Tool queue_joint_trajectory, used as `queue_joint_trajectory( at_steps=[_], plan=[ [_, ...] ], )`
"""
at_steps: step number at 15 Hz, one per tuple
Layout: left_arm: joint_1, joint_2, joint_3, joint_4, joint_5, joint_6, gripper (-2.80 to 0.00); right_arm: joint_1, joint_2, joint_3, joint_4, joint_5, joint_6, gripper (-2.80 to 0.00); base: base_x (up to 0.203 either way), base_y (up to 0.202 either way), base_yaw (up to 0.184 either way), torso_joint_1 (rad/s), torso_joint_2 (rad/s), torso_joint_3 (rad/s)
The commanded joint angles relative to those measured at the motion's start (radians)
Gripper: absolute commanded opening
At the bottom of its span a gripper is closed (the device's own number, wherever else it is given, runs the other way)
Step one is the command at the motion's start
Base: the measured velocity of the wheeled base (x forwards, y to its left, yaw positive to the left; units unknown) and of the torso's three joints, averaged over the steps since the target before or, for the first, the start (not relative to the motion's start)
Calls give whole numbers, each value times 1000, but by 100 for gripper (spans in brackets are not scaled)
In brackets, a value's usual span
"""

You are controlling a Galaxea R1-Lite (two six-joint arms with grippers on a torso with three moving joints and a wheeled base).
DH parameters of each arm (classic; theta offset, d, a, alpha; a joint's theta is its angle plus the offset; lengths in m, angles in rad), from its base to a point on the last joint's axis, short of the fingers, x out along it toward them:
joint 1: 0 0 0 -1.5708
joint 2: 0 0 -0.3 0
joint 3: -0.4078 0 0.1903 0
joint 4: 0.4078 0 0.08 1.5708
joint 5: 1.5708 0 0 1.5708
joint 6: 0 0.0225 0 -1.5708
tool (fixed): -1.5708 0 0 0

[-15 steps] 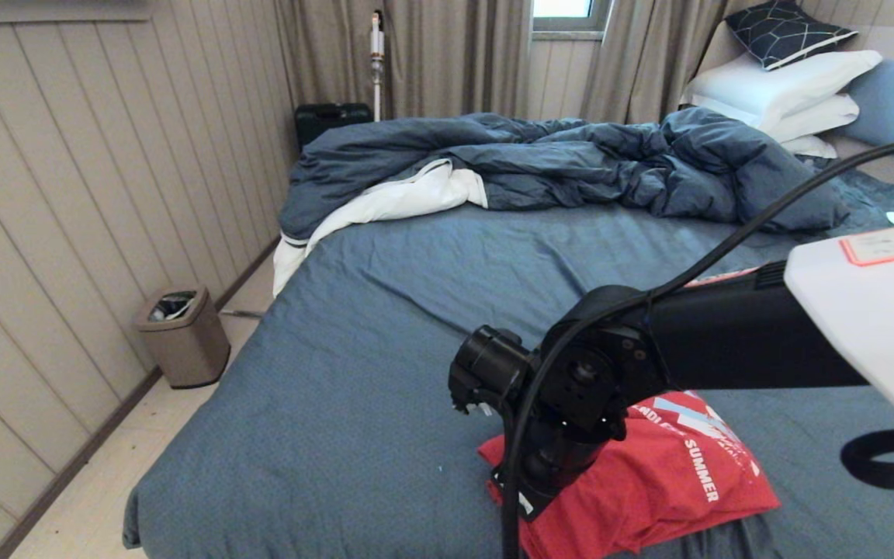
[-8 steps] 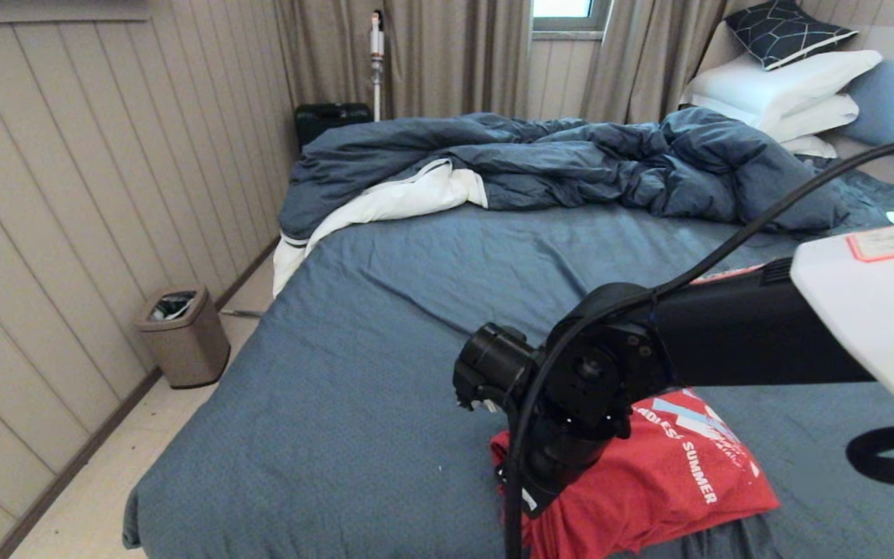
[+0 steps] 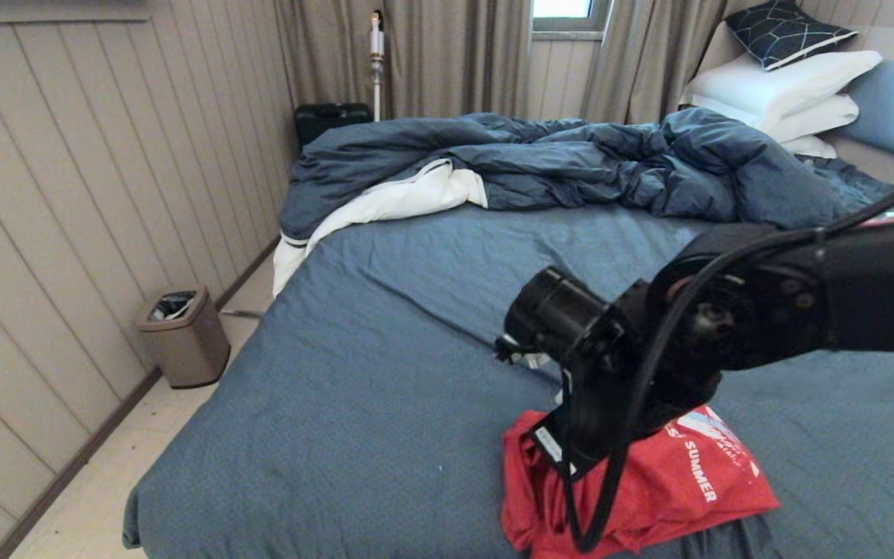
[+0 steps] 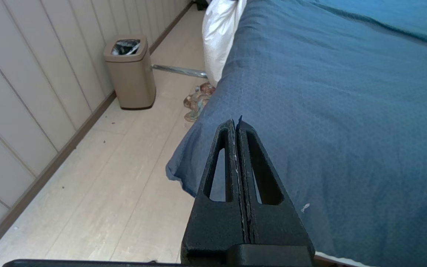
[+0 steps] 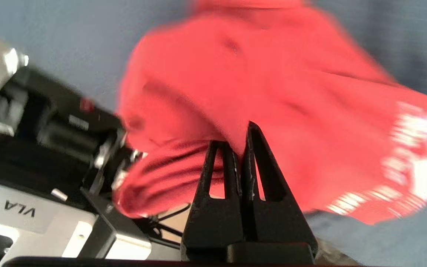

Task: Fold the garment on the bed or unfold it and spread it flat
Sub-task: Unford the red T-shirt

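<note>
Beige panelled walls and tan curtains [image 3: 447, 46] framed the room, with a small brown bin [image 3: 183, 335] on the floor by the wall. Most of the head view was taken up by the bed [image 3: 385, 341] with its slate-blue sheet; a rumpled dark blue duvet [image 3: 571, 163] was bunched across the far end and white pillows [image 3: 781, 89] were stacked in the far right corner.

So the garment [image 3: 672, 485], a bright red tee, sat at the near edge of the bed, right of centre, in a loosely folded bundle. Its long axis ran roughly left to right across the bed, sloping a bit toward the near right. The white "SUMMER" print faced up on the right-hand part, and the crumpled, bunched end was on the left.

Right arm reached in from the right and hung over the shirt. The right claw [image 5: 240, 148] was closed tight on a pinch of the red fabric at a fold, as seen in the right wrist view.

Left claw [image 4: 235, 128] was closed too, holding nothing, parked off the near left corner of the bed above the floor.
</note>
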Motion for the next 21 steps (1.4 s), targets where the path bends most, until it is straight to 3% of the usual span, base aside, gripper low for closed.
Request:
queue_joint_trajectory(
  at_steps=[1,7,14,21],
  plan=[
    [0,1,0,1,1,0,-280,-67,-94,9,4,-1,-3,-280,0,0,0,0,0,0],
    [0,1,0,1,1,0,-280,-370,-186,13,2,20,-79,-280,0,0,0,0,0,0],
    [0,1,0,1,1,0,-280,-760,-176,-13,-10,144,-175,-280,0,0,0,0,0,0],
    [0,1,0,1,1,0,-280,-1034,-74,-15,-110,208,-249,-280,0,0,0,0,0,0]
  ],
)
